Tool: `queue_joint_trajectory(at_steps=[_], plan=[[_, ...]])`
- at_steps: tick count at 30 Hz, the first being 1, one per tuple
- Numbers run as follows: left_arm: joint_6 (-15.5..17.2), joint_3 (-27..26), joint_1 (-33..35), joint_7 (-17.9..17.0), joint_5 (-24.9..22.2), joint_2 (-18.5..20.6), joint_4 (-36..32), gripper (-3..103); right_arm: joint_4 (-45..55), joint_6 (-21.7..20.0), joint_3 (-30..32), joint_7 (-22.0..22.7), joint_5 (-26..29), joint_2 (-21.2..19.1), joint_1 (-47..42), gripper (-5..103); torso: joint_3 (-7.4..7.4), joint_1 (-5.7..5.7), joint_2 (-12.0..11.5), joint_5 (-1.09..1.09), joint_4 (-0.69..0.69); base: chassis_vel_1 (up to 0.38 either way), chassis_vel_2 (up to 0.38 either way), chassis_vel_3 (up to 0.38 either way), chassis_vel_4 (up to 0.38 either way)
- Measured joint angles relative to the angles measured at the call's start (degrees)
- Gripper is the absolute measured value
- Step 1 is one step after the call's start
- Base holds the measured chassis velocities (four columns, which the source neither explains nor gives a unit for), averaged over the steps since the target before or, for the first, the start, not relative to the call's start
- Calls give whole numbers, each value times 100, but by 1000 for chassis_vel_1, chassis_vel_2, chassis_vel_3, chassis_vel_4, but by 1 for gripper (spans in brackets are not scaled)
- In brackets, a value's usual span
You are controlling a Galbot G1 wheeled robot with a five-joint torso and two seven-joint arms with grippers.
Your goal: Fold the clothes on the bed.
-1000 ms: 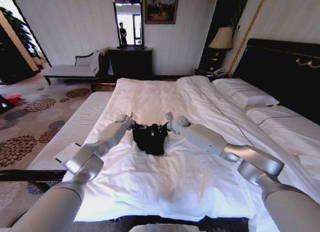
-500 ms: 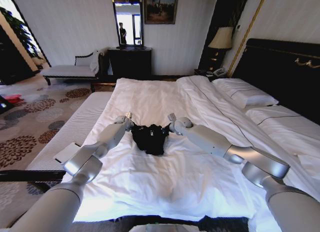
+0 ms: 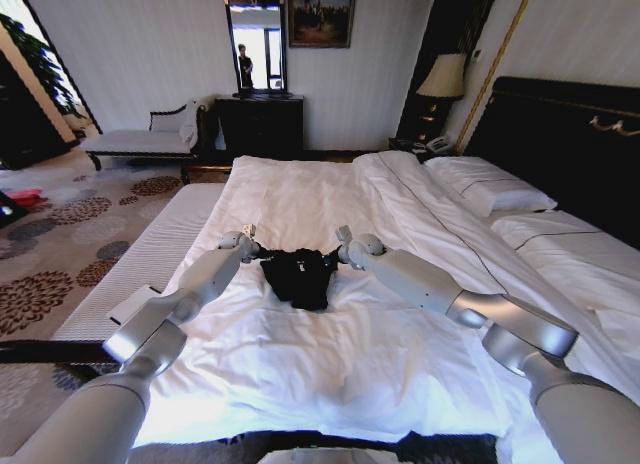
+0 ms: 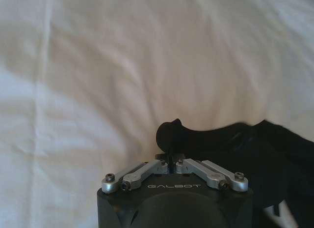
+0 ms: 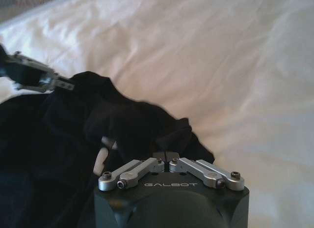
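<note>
The clothes, a black T-shirt (image 3: 300,275), lie bunched in the middle of the bed (image 3: 330,364), on its white duvet. My left gripper (image 3: 262,254) is shut on the shirt's upper left edge. In the left wrist view, a black fold (image 4: 221,137) rises from between the fingers of that gripper (image 4: 169,148). My right gripper (image 3: 333,256) is shut on the upper right edge, and the fabric (image 5: 137,122) humps over its shut tips (image 5: 165,152). The shirt's top edge stretches between the two grippers. The left gripper (image 5: 34,75) also shows far off in the right wrist view.
White pillows (image 3: 490,189) lie against the dark headboard (image 3: 560,134) on the right. A lamp (image 3: 443,79) stands at the bedside. A pale ribbed bench (image 3: 140,259) runs along the bed's left side. A chaise (image 3: 140,139) and a dark dresser (image 3: 260,124) stand at the far wall.
My left gripper has just shut on its corner of the shirt. The shirt's top edge is still bunched. The right gripper has barely moved.
</note>
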Motion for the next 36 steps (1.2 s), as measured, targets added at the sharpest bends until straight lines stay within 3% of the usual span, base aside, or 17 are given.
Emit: queue_joint_trajectory(at_steps=[8, 16, 29, 36], plan=[[-169, -91, 79, -280, -304, 472, -1152, 2, 218, 421, 444, 222, 102, -93, -145, 0, 0, 0, 0, 0, -2, 0, 0, 0, 0], [-178, -417, 64, -611, -853, 904, -2500, 2, 879, 735, 1052, 418, 64, -485, -154, 0, 0, 0, 0, -1, -2, 0, 0, 0, 0], [-214, -742, -574, -1167, -1870, 1625, -3950, 2, 1638, 937, 1604, 643, 200, -1059, 57, 0, -1, 0, 0, 1, -3, 0, 0, 0, 0], [-216, -1010, -736, -1396, -2140, 2128, -4414, 2, 1856, 1056, 1673, 733, 377, -1233, 506, 0, 0, 1, 0, -2, 2, 0, 0, 0, 0]])
